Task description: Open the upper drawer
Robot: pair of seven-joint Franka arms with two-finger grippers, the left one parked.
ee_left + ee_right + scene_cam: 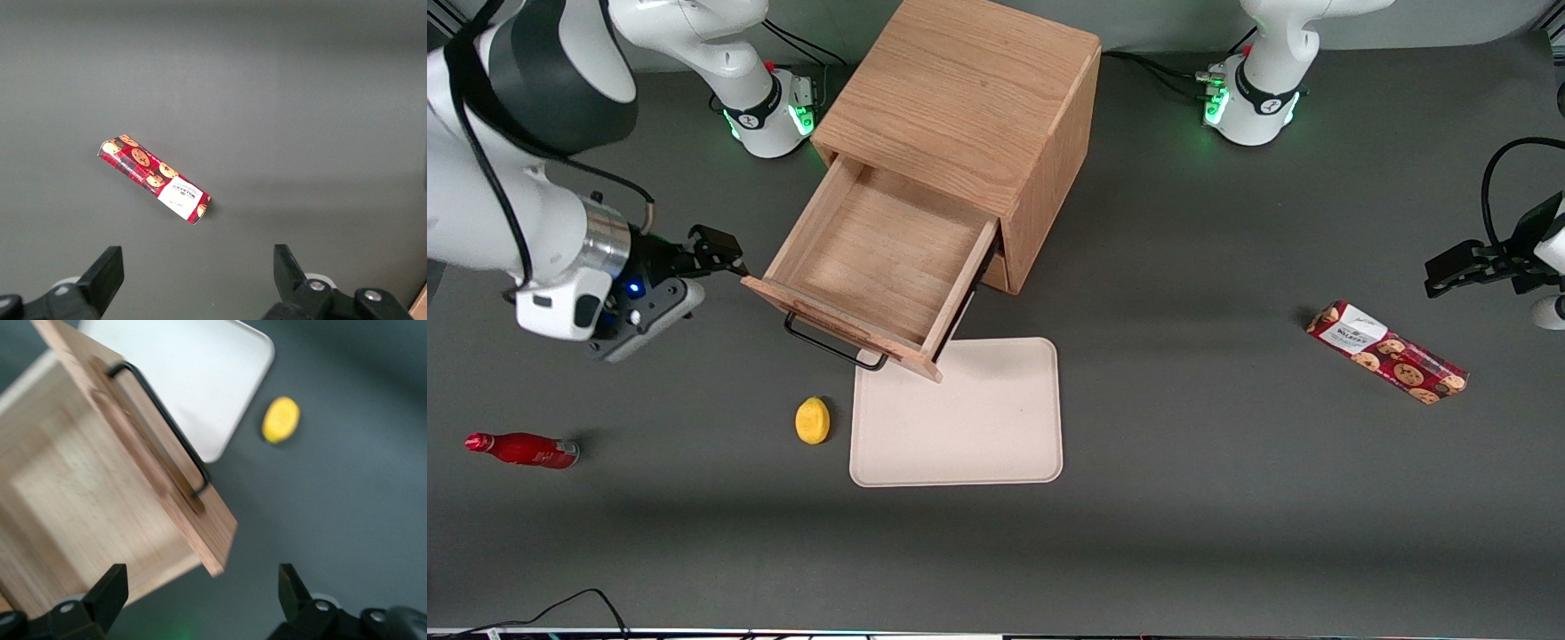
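Note:
The upper drawer (876, 267) of the light oak cabinet (969, 98) is pulled far out and its tray is empty. Its thin dark bar handle (834, 345) sits on the front panel, over the edge of a beige tray. My gripper (716, 253) is open and empty, beside the drawer's front corner toward the working arm's end, not touching it. In the right wrist view the drawer front (167, 473) and handle (163, 420) show, with the open gripper (200, 590) just off the panel's corner. The lower drawer is hidden under the upper one.
A beige tray (960, 418) lies on the table in front of the cabinet, partly under the drawer. A yellow lemon (813, 420) lies beside it. A red bottle (523, 450) lies toward the working arm's end. A cookie box (1387, 352) lies toward the parked arm's end.

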